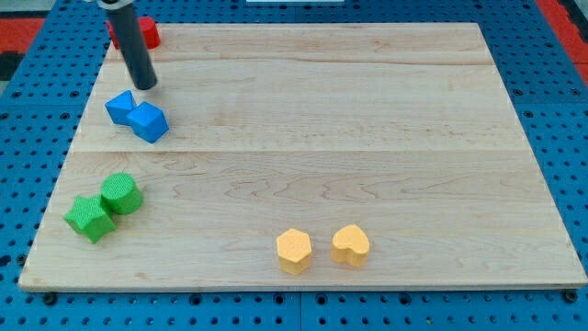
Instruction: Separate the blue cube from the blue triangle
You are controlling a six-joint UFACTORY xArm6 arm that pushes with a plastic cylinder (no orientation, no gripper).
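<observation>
The blue cube [149,121] and the blue triangle [119,107] lie touching each other near the board's left edge, the triangle to the upper left of the cube. My tip [145,86] rests on the board just above them, a short gap from the triangle's top right. The dark rod rises from it toward the view's top left.
A red block [147,34] sits at the top left corner, partly hidden by the rod. A green cylinder [120,193] and a green star [90,219] touch at the left. A yellow hexagon [294,251] and a yellow heart [350,245] lie near the wooden board's [367,138] bottom edge.
</observation>
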